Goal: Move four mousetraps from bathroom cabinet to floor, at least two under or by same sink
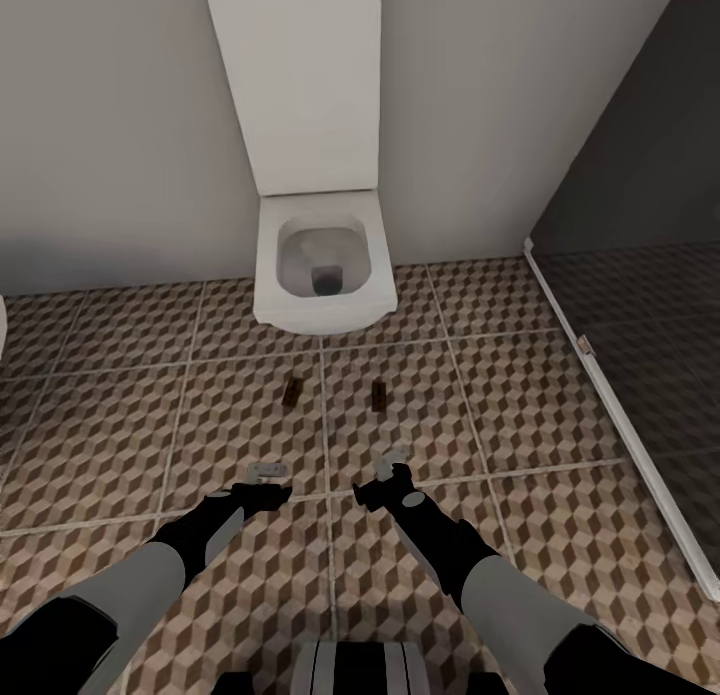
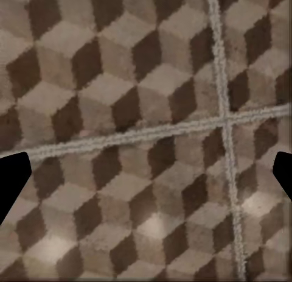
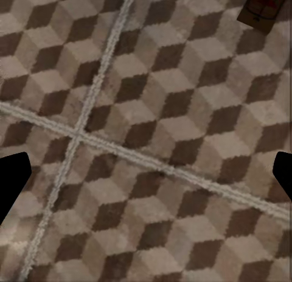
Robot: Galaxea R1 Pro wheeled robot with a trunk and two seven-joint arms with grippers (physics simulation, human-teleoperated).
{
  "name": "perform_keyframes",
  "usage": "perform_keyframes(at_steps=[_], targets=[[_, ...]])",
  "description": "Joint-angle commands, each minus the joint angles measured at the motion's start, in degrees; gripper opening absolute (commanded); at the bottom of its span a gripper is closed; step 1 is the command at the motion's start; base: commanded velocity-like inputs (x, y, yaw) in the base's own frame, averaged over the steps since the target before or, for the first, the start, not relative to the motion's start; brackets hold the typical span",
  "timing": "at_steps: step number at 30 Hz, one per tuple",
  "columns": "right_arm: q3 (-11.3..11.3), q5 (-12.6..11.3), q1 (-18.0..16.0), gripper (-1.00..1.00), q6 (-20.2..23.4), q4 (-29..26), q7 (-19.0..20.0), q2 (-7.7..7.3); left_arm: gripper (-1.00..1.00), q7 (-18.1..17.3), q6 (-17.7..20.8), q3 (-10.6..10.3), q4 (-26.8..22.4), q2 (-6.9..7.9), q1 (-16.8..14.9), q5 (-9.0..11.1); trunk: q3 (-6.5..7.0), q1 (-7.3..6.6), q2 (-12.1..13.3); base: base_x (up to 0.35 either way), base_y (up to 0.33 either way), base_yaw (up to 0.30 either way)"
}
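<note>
Mousetraps (image 1: 292, 391) before toilet (image 1: 320, 265) (floor-laid)

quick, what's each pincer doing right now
left pincer: open, empty, over the tiled floor
right pincer: open, empty, near a mousetrap

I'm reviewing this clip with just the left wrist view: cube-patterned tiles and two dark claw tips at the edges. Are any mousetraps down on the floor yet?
Observer: Yes. In the head view two mousetraps lie on the floor tiles in front of a white toilet, one left of the other.
Operator: Is either claw holding one?
Observer: No. The left claw and the right claw are both open and empty, above the tiles.
Operator: Does the right wrist view catch a trap?
Observer: Partly: a wooden corner with a reddish mark at the picture's edge.
</note>
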Motion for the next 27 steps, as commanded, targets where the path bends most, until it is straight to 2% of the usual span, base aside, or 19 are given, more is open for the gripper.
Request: perform_keyframes(at_steps=[1, 27], targets=[[0.2, -0.4, 0.0, 1.0, 0.3, 0.0, -0.2, 0.0, 1.0, -0.1, 0.3, -0.2, -0.1, 0.06, 0.0, 0.3, 0.16, -0.23, 0.4, 0.0, 0.0, 0.0], [0.2, -0.3, 0.0, 1.0, 0.3, 0.0, -0.2, 0.0, 1.0, 0.0, 0.4, -0.2, 0.0, -0.31, 0.0, 0.3, 4.82, -5.94, 10.8, 0.0, 0.0, 0.0]])
